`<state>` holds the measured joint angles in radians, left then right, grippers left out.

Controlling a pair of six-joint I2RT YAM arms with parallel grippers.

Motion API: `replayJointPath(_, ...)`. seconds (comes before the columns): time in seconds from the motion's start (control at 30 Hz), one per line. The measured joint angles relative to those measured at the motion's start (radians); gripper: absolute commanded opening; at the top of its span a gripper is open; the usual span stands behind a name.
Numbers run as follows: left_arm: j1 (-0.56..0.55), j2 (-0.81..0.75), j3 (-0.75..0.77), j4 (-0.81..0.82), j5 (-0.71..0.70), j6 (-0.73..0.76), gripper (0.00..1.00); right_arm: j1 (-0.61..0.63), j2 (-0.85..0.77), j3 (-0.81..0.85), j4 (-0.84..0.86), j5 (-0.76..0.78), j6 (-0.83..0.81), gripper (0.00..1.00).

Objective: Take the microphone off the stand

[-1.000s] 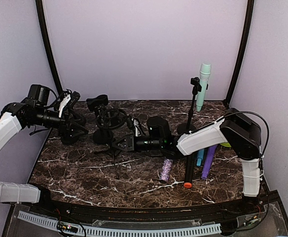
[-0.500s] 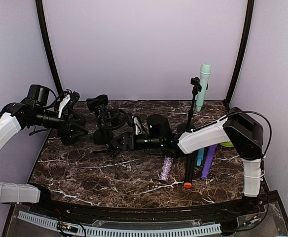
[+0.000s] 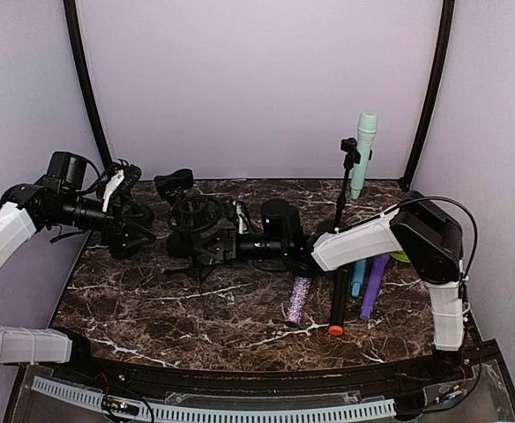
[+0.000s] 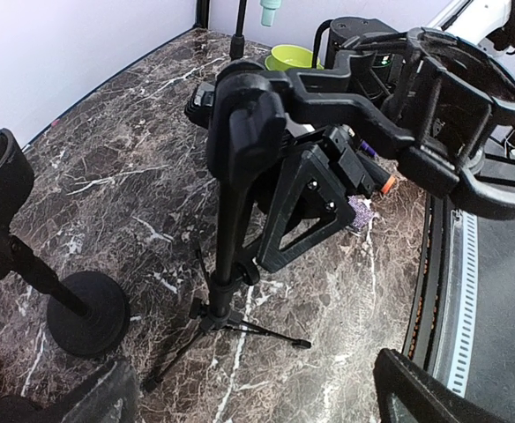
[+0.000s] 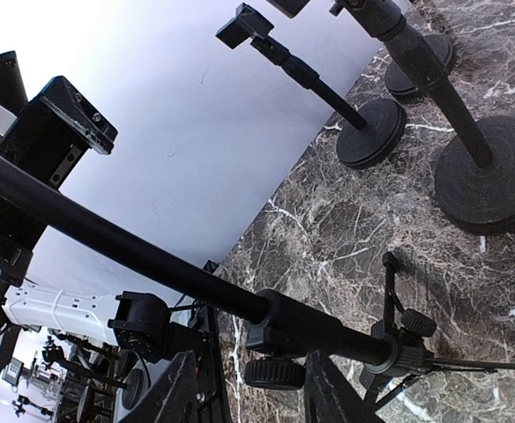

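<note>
Mint microphone (image 3: 365,145), long axis upright in the clip of its stand (image 3: 341,198), well behind the right jaws (image 3: 212,249), these gapped at the tripod stand (image 4: 228,220), grip untellable; left jaws (image 3: 130,220) wide apart, farther off

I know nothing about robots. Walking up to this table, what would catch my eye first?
Probably the mint-green microphone, clipped upright at the top of a thin black stand at the back right of the marble table. Then the left claw and right claw, both pointed at a cluster of black stands at the back left. Colourful microphones lie flat on the right side, among them a glittery purple microphone.
</note>
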<state>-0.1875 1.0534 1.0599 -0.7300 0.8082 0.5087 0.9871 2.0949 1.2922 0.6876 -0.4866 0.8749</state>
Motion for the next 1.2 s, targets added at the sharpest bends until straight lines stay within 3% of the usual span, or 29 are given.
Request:
replayJointPath(0.13, 0.000, -0.002, 0.000, -0.003, 0.002, 0.004, 0.95, 0.000, 0.000, 0.000, 0.001, -0.006, 0.001, 0.50)
replayJointPath(0.33, 0.000, -0.002, 0.000, -0.004, 0.004, 0.005, 0.95, 0.000, 0.001, 0.000, -0.004, -0.009, -0.002, 0.50)
replayJointPath(0.67, 0.000, -0.002, 0.000, -0.004, 0.004, 0.008, 0.95, 0.002, 0.007, 0.002, -0.026, -0.010, -0.011, 0.30)
replayJointPath(1.1, 0.000, -0.002, 0.000, -0.004, 0.004, 0.008, 0.95, 0.004, 0.016, 0.010, -0.051, 0.002, -0.011, 0.34)
replayJointPath(1.2, 0.000, -0.002, 0.000, -0.004, 0.005, 0.008, 0.95, 0.008, 0.027, 0.030, -0.057, 0.015, -0.009, 0.26)
